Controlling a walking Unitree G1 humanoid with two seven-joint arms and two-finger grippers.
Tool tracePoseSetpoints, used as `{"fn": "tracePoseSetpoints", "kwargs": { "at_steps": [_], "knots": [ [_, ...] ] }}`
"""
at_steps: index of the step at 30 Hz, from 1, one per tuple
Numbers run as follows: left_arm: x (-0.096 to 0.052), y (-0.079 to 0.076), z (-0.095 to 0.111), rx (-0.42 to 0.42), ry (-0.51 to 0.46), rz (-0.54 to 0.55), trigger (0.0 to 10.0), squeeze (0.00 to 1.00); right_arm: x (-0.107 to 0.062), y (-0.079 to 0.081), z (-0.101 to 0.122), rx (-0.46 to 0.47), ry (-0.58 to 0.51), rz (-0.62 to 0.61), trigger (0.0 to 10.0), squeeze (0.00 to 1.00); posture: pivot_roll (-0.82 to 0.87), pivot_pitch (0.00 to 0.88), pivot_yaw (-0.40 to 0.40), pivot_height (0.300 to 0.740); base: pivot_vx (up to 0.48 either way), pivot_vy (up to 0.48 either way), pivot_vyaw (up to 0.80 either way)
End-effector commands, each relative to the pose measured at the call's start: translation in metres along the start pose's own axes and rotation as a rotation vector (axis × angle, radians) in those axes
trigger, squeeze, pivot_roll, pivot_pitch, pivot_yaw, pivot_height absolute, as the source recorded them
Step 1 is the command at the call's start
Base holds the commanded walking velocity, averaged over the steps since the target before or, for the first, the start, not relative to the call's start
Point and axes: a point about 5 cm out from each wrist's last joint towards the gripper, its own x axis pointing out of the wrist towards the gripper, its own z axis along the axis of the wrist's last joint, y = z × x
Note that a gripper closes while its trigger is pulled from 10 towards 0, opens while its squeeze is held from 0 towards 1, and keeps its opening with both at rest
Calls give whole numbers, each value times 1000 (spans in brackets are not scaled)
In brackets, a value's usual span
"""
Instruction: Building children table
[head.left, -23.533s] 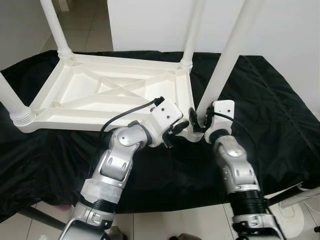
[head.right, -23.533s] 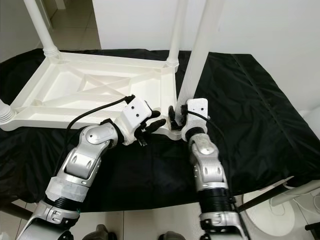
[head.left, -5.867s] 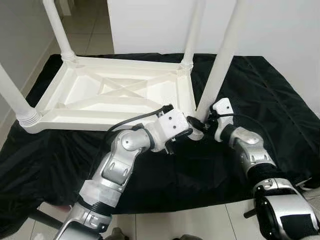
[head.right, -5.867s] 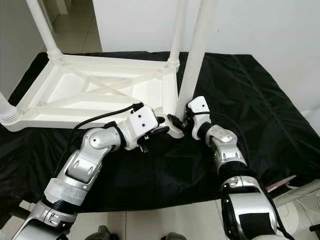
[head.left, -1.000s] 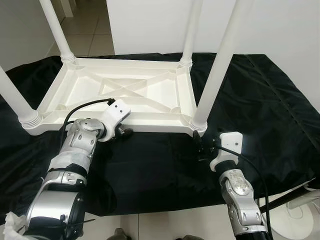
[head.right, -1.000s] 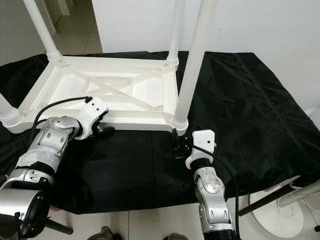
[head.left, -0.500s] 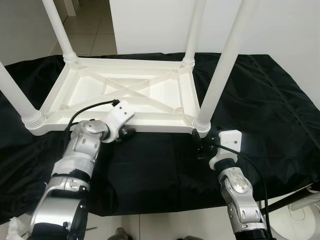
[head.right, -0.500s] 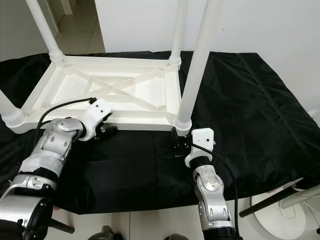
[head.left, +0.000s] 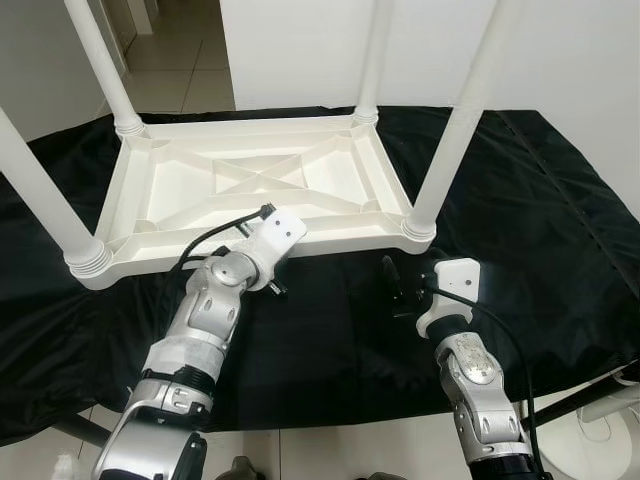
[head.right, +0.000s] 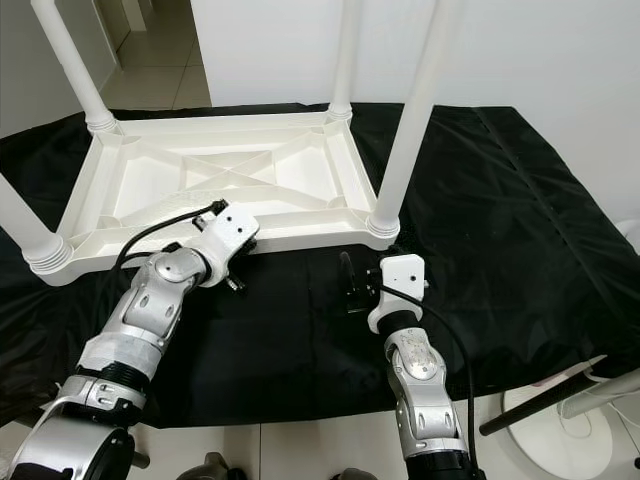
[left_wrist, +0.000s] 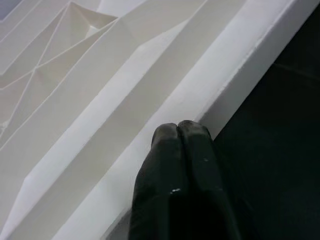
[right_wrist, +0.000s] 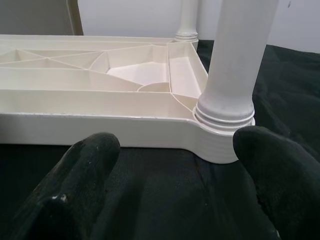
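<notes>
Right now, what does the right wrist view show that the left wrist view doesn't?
The right wrist view shows the right gripper open, its fingers spread wide and short of the table's near corner, where a leg stands screwed into its socket; a far leg rises behind. The left wrist view shows the left gripper shut, its tips pressed against the table's near edge from close up, with diagonal ribs beyond. Both show the upturned white table lying on the black cloth.
</notes>
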Motion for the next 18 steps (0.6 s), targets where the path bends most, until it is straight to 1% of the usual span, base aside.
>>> {"fn": "tracePoseSetpoints", "kwargs": {
  "at_steps": [1, 3, 4, 5, 6, 7, 8, 9, 10, 12, 15, 17, 18],
  "knots": [
    [1, -12, -13, -12, 57, -50, 4627, 0, 3, 3, 1, -7, -11, 11, 10000, 0, -79, 0, 27, 740, 0, 0, 0],
    [1, -12, -12, -8, 52, -46, 4627, 0, 3, 3, 1, -7, -12, 11, 10000, 0, -79, 0, 27, 740, 0, 0, 0],
    [1, -8, -9, -9, 31, -34, 10000, 0, 3, 3, 2, -7, -14, 10, 10000, 0, -79, 0, 28, 740, 0, 0, 0],
    [1, -8, -9, -9, 31, -34, 10000, 0, 3, 3, 2, -7, -14, 10, 10000, 0, -79, 0, 28, 740, 0, 0, 0],
    [-1, 0, -4, -36, -6, -31, 10000, 0, 4, 3, 2, -6, -16, 10, 10000, 0, -76, 0, 27, 740, 0, 0, 0],
    [-2, 2, -3, -61, -16, -36, 10000, 0, 4, 3, 2, -6, -16, 10, 10000, 0, -76, 0, 27, 740, 0, 0, 0],
    [-3, 5, -1, -74, -33, -46, 10000, 902, 4, 3, 1, -5, -17, 9, 10000, 0, -71, 0, 26, 740, 0, 0, 0],
    [-3, 5, -1, -74, -33, -46, 10000, 902, 4, 3, 1, -5, -17, 9, 10000, 0, -71, 0, 26, 740, 0, 0, 0],
    [-6, 8, 0, -88, -55, -72, 10000, 1000, 3, 3, 1, -3, -17, 9, 10000, 0, -71, 0, 26, 740, 0, 0, 0],
    [-15, 12, 3, -84, -114, -150, 10000, 1000, 3, 2, 0, 0, -17, 9, 10000, 0, -69, 0, 25, 740, 0, 0, 0],
    [-18, 15, 2, -67, -126, -169, 10000, 1000, 3, 2, 0, 1, -16, 9, 10000, 0, -67, 0, 25, 740, 0, 0, 0],
    [-20, 23, -2, -43, -114, -165, 10000, 1000, 3, 2, 0, 1, -16, 7, 10000, 0, -63, 4, 26, 740, 0, 0, 0],
    [-20, 23, -2, -43, -114, -165, 10000, 1000, 3, 2, 0, 1, -16, 7, 10000, 0, -63, 4, 26, 740, 0, 0, 0]
  ]
}}
